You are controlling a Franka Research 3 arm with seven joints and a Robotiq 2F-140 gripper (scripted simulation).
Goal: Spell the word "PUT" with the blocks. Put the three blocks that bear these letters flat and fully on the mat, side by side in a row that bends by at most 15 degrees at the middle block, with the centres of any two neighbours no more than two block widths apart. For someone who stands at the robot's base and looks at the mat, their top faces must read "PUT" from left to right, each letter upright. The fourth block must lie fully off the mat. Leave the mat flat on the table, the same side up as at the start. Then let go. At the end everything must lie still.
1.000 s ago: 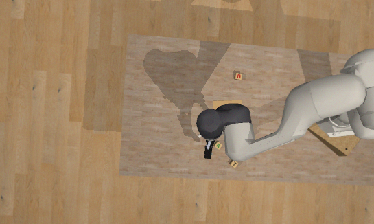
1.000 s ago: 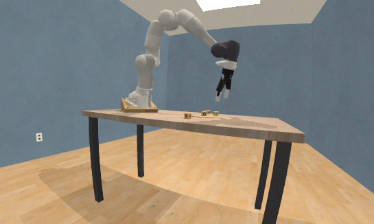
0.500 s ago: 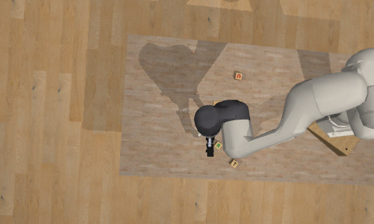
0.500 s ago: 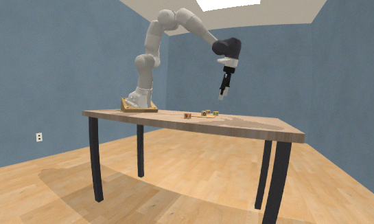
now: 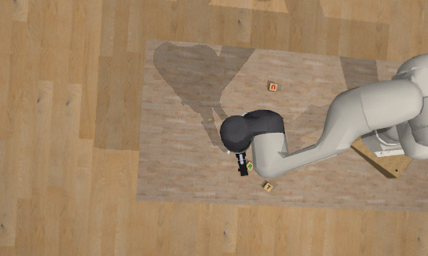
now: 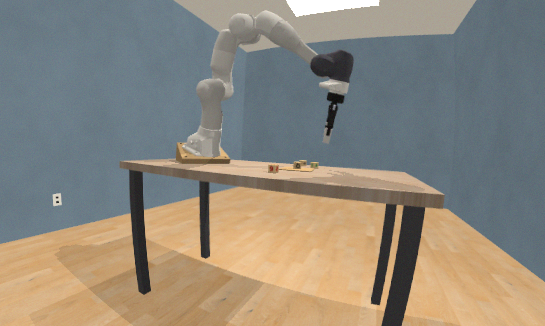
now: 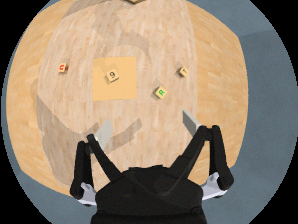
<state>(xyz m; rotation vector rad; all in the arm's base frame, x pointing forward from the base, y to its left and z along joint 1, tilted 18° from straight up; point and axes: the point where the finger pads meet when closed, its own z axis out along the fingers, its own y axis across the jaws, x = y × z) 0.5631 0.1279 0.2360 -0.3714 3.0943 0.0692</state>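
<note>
My gripper (image 7: 146,121) is open and empty, high above the table, as the side view (image 6: 328,132) shows. In the wrist view an orange mat (image 7: 115,78) lies on the table, with one block (image 7: 113,75) on it whose letter I cannot read. The red U block (image 7: 63,67) lies to the left of the mat. The green R block (image 7: 160,92) and the T block (image 7: 182,71) lie to its right, all off the mat. From above, the U block (image 5: 272,86), R block (image 5: 250,166) and T block (image 5: 268,186) show. My arm hides the mat there.
The robot's base plate (image 5: 383,159) stands at the right end of the table. The table's front edge runs close below the T block in the top view. The arm (image 5: 320,129) reaches over the table's middle.
</note>
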